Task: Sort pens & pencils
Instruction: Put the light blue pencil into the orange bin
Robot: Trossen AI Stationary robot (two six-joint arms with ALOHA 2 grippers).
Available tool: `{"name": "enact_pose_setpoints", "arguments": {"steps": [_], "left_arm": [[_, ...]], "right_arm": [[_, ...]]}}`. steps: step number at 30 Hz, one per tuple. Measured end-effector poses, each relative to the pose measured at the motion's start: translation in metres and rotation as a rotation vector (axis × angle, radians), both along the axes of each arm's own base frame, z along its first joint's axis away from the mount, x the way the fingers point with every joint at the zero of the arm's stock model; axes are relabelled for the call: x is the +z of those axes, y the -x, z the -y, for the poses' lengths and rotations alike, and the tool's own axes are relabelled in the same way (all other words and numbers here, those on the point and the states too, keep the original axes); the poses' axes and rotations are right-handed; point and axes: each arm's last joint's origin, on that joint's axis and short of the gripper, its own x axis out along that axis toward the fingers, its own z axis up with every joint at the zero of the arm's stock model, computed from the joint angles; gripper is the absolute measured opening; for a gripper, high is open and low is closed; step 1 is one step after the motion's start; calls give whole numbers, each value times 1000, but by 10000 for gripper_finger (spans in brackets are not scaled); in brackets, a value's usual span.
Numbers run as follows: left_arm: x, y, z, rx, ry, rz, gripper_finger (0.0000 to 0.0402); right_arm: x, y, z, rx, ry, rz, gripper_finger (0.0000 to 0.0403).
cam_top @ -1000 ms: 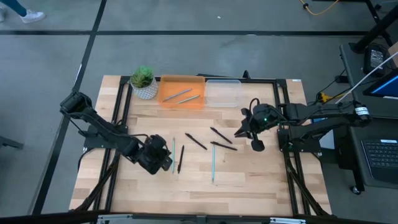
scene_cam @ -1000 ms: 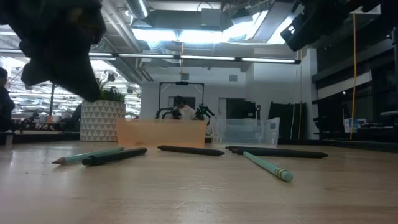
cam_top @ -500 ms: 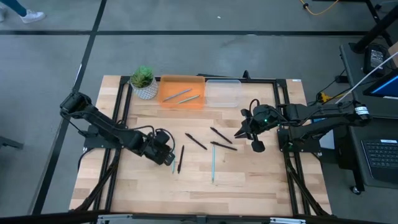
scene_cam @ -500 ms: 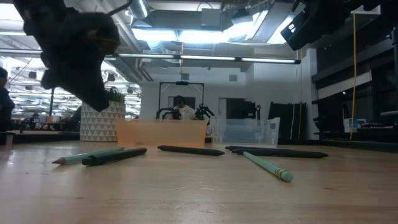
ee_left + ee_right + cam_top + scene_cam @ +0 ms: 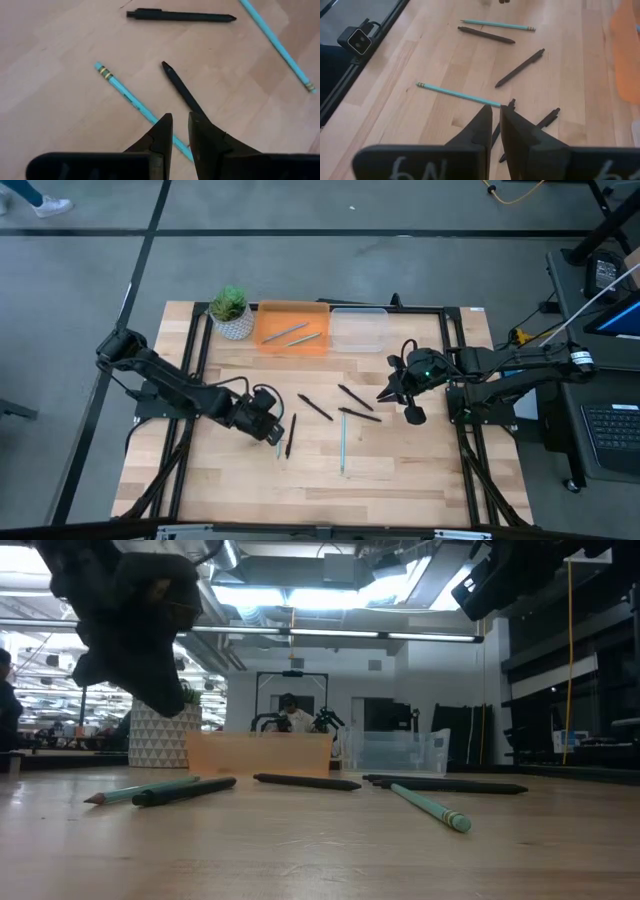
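- Six loose sticks on the bare wood of the table (image 5: pixel 400 480), between the two arms: a light blue pencil (image 5: pixel 279 428) and a dark pen (image 5: pixel 290 435) side by side near the left arm, two more dark pens (image 5: pixel 314 407) (image 5: pixel 355 397) toward the middle, another dark one (image 5: pixel 359 415) just below them, and a second blue pencil (image 5: pixel 342 444) lying alone nearer the front edge.
- Two more grey sticks (image 5: pixel 288 335) inside the orange tray (image 5: pixel 268 315) at the far edge; beside it a clear tray (image 5: pixel 358 330), and on the tray's other side a small potted plant (image 5: pixel 232 313).
- Left gripper (image 5: pixel 270 420) low over the table, just beside the pencil-and-pen pair; jaws nearly together, only a thin slit between the fingers (image 5: pixel 159 137), holding nothing. In the left wrist view, tips just above the blue pencil (image 5: pixel 135 104) and the dark pen (image 5: pixel 182 90), contact not sure.
- Right gripper (image 5: pixel 385 393) near the right side of the table, close to the middle pens; jaws almost closed, narrow gap, empty. In the right wrist view, pens and a blue pencil (image 5: pixel 457 93) just ahead of the tips.
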Motion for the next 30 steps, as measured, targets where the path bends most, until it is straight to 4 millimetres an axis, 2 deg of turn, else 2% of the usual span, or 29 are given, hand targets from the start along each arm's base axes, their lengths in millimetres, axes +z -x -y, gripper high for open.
{"name": "enact_pose_setpoints", "arguments": {"steps": [3,9,12,30], "left_arm": [[-9,-5,-5,9,44,-53,55],[-43,-17,-13,40,132,-216,55],[-49,-20,-17,50,137,-246,55],[-29,-17,-14,-37,129,-147,55]], "right_arm": [[0,0,0,0,0,-1,39],[0,0,0,1,1,0,39],[0,0,0,1,2,-1,39],[0,0,0,1,2,-2,39]]}}
